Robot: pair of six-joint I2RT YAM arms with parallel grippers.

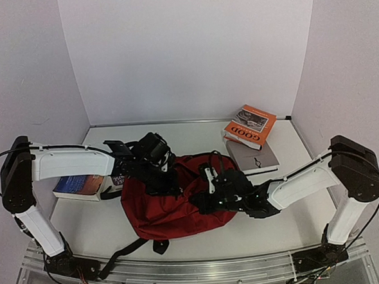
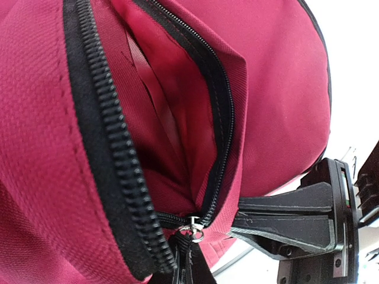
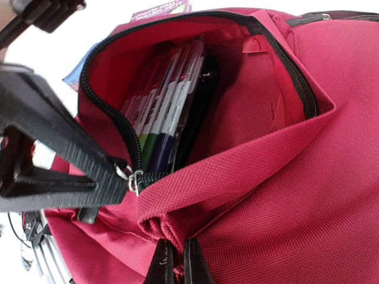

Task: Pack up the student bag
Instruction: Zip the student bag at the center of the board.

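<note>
At the middle of the table (image 1: 85,232), the student bag (image 1: 174,210) lies slumped: soft cloth, probably light, best taken by its zip edge. The robot's left hand (image 2: 189,260) is pinched shut on it at the zip pull (image 3: 131,177), and the right hand (image 3: 176,253) on a fabric fold. Markers (image 3: 166,112) crowd the open pocket — books (image 1: 251,125) wait alongside.

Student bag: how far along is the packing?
Done: pens sit in the open pocket of the student bag. In hand: the right gripper pinches the bag's fabric while the left gripper seems to hold the zipper pull. Left: the pocket is unzipped, and the orange book, grey book and blue book lie outside.
</note>
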